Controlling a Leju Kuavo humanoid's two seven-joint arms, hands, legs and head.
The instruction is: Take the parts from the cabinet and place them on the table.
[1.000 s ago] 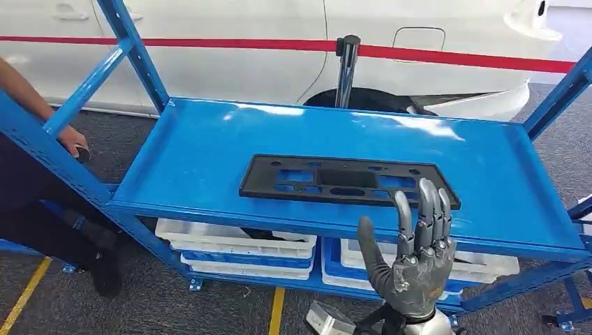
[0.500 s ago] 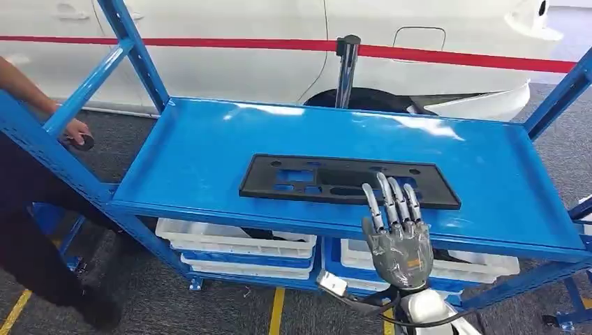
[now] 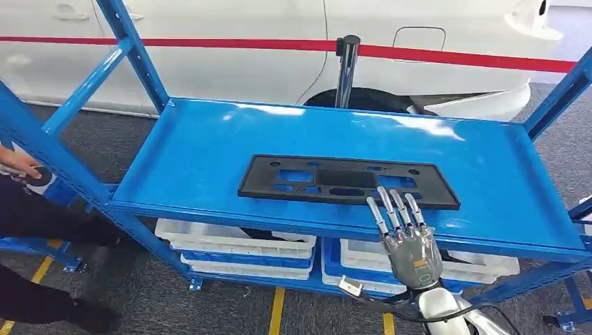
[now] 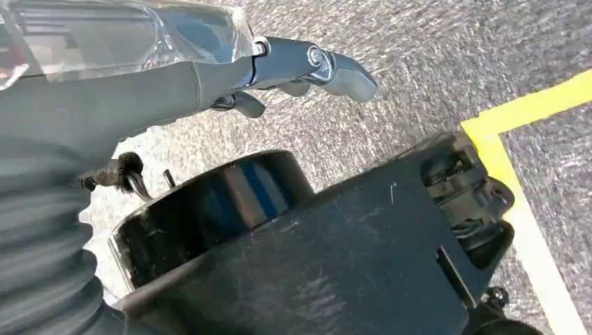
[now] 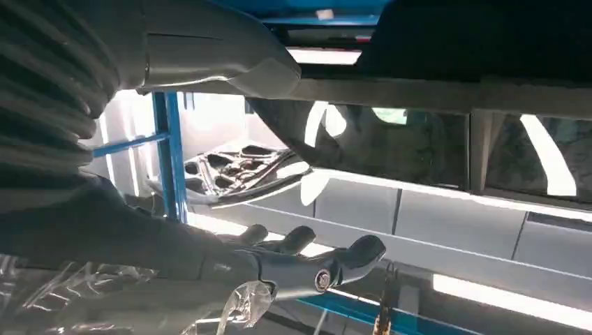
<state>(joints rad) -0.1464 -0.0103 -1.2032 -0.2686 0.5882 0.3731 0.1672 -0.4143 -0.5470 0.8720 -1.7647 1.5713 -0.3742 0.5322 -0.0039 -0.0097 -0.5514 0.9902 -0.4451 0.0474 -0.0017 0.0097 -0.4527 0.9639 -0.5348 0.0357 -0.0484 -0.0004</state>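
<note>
Head view: one black part (image 3: 347, 181) on shelf (image 3: 209, 139); right hand (image 3: 408, 241) empty.

A flat black plastic panel (image 3: 347, 181) with cut-out slots lies lengthwise near the shelf's front edge, just beyond the right hand's (image 3: 408, 237) fingertips.

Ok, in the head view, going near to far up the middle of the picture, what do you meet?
Right hand → front lip of the blue shelf → flat black part lying on the shelf → black stanchion post behind the shelf → red belt → white car.
</note>
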